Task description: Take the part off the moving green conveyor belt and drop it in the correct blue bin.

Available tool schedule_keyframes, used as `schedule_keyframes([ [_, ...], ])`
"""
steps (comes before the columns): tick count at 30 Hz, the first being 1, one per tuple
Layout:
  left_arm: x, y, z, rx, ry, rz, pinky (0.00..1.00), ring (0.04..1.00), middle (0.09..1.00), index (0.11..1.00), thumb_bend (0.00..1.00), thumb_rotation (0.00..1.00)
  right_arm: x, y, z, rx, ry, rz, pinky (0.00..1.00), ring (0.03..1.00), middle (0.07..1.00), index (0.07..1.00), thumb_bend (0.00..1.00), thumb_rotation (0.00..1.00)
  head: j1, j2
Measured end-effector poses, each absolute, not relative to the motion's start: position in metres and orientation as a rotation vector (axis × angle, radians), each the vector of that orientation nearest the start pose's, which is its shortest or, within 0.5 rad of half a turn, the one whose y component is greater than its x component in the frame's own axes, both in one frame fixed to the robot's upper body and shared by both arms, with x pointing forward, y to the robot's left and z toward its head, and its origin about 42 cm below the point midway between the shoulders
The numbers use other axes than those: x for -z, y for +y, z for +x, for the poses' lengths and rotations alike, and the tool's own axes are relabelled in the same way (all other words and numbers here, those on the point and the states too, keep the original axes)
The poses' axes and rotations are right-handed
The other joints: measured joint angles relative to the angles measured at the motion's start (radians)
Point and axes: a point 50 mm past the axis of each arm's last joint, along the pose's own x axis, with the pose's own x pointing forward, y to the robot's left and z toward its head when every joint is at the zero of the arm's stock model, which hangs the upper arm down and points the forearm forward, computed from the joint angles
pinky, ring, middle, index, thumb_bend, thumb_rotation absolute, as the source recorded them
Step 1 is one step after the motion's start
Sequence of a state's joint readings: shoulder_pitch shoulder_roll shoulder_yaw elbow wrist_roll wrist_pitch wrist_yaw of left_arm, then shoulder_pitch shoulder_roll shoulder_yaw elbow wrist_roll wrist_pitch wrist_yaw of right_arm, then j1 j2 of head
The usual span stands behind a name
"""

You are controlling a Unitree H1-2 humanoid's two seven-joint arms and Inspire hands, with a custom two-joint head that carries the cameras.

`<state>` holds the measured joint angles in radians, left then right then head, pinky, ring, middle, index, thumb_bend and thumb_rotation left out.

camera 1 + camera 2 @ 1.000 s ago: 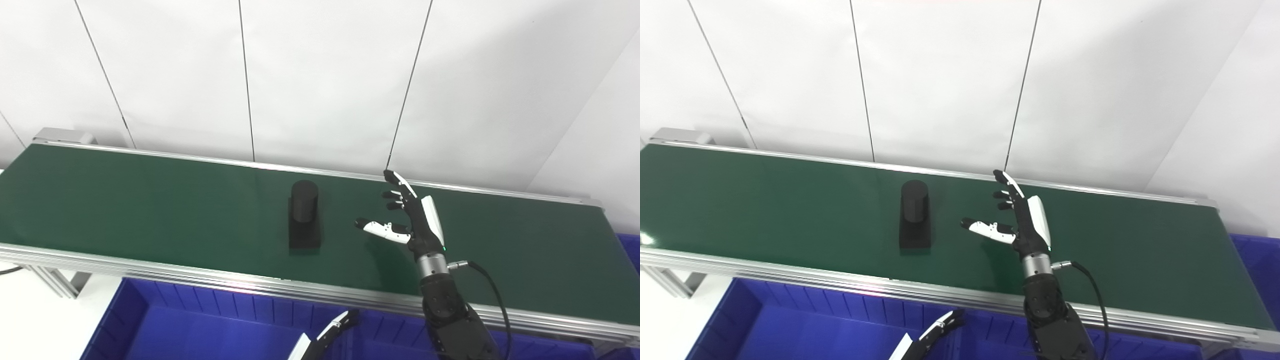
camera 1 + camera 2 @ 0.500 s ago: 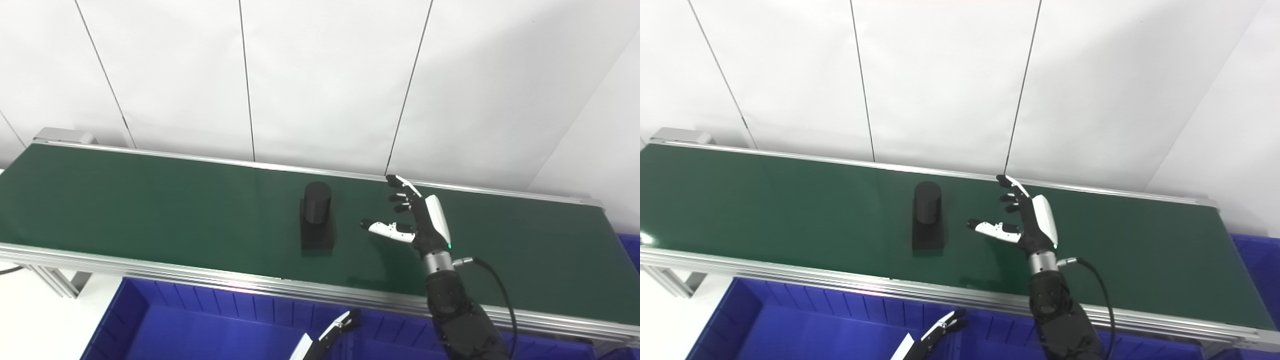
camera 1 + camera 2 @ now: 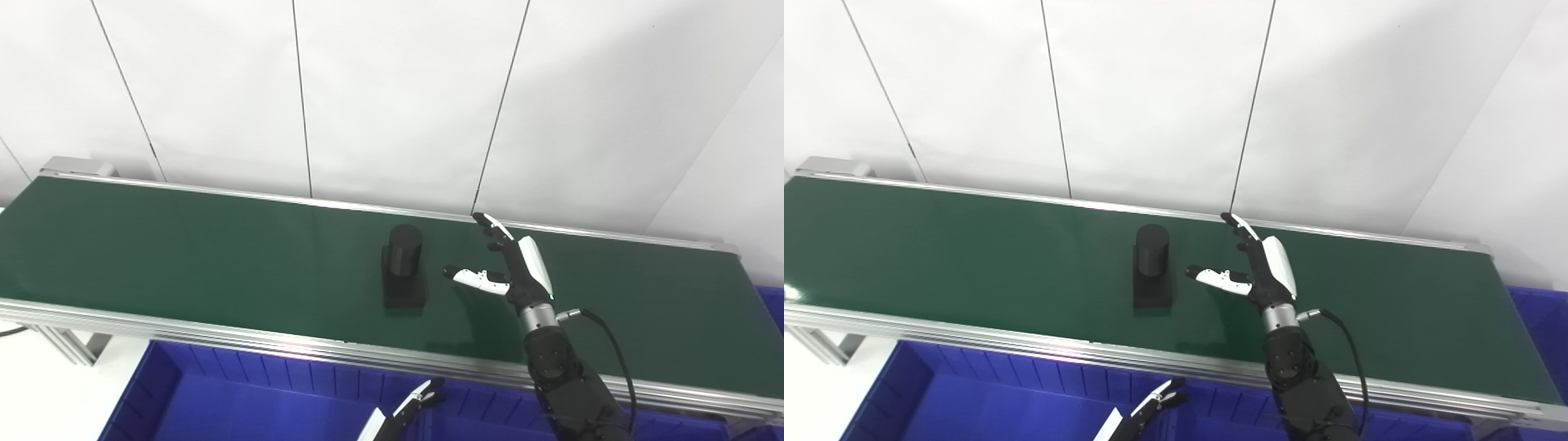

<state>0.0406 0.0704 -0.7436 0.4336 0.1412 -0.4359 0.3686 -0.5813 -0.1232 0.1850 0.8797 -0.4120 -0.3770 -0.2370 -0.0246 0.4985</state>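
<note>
i see the black part [image 3: 403, 266], a short cylinder standing on a flat block, sitting upright on the green conveyor belt [image 3: 184, 251] just right of the frame's centre. my right hand [image 3: 520, 269] is raised over the belt to the right of the part, near it but not touching; its fingers [image 3: 490, 223] are spread and point up toward the back rail, the thumb [image 3: 471, 277] sticks out left toward the part, and it holds nothing. at the bottom edge, a little left of centre, only the fingertips of my left hand [image 3: 416, 401] show, above the blue bin [image 3: 245, 398] that runs along the lower left under the belt; the tips lie close together, and i cannot tell whether that hand is closed or holding anything. a second blue bin [image 3: 1540, 306] shows at the far right edge.
</note>
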Motion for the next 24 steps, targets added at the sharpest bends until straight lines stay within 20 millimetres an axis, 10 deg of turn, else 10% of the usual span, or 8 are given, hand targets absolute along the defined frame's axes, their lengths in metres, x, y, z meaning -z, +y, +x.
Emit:
schedule_keyframes([
  [11,0.007,0.078,0.183,0.428,-0.013,0.167,0.95,0.87,0.849,0.924,0.91,0.89,-0.088,-0.187,0.444,-0.165,-0.15,-0.603,0.77,0.857,0.873,0.843,0.93,0.57,0.005,0.009],
  [24,0.001,0.075,0.183,0.428,-0.033,0.152,0.94,0.851,0.836,0.915,0.92,0.88,-0.083,-0.18,0.44,-0.196,-0.127,-0.605,0.77,0.832,0.844,0.808,0.9,0.54,0.006,0.014],
])
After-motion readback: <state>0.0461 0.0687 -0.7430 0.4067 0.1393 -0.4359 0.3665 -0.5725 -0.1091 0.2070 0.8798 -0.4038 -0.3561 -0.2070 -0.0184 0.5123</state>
